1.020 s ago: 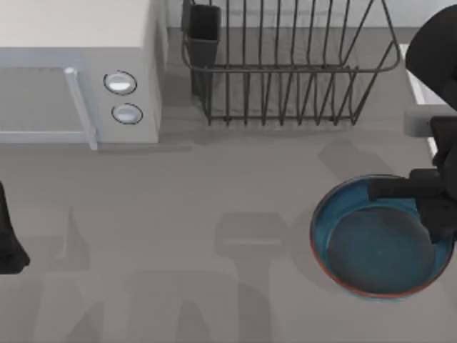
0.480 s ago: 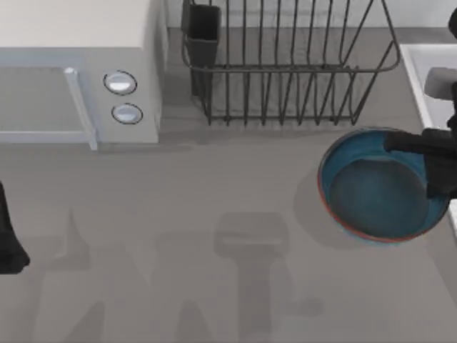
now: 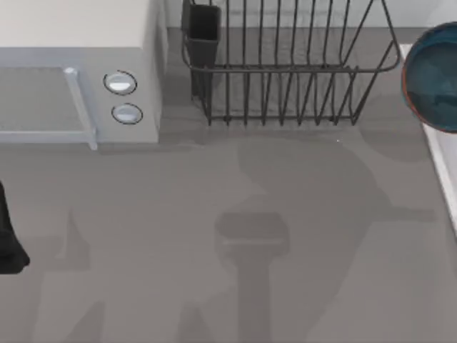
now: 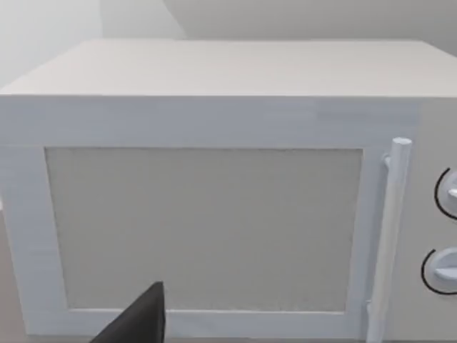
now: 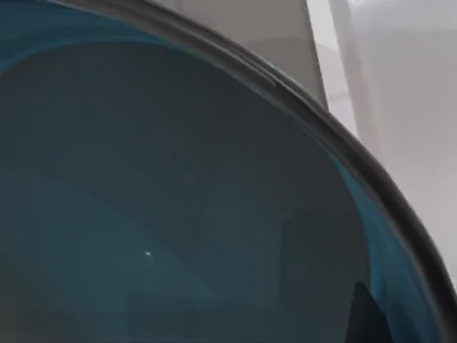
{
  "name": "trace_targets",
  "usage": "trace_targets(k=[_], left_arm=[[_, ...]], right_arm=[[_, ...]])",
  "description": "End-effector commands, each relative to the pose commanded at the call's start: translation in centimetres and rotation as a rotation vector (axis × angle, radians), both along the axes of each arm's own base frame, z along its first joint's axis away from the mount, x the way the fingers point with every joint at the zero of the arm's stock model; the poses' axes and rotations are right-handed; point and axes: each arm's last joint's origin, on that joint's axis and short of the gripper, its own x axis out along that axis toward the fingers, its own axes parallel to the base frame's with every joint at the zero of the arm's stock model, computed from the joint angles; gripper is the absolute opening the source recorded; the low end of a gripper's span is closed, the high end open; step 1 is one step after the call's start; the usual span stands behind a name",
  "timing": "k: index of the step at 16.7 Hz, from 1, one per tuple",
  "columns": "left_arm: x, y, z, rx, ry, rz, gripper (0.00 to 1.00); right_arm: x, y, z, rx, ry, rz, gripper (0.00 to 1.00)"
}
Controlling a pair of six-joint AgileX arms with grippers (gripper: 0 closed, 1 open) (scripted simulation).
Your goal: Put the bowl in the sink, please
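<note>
The bowl hangs at the table's far right edge, over the sink rim, beside the dish rack. The right pincer is clamped on it. Risk: let go now and it may catch the rim and tip onto the counter — it looks only partly over the basin. The right wrist view adds the bowl's glossy inside close up w/ pale sink wall behind. The left arm sits parked at the left edge; its wrist cam faces the microwave door — finger state unclear.
</note>
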Motion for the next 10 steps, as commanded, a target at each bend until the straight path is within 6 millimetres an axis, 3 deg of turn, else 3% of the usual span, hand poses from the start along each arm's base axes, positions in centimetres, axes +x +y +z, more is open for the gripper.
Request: trace_targets(k=[5, 10], left_arm=[[0.0, 0.0, 0.0, 0.0, 0.0, 0.0, 1.0], [0.0, 0.0, 0.0, 0.0, 0.0, 0.0, 1.0]], right_arm=[[-0.5, -7.6, -1.9, -0.104, -0.377, -0.063, 0.0], [-3.3, -11.0, -2.5, -0.261, -0.662, -0.065, 0.0]])
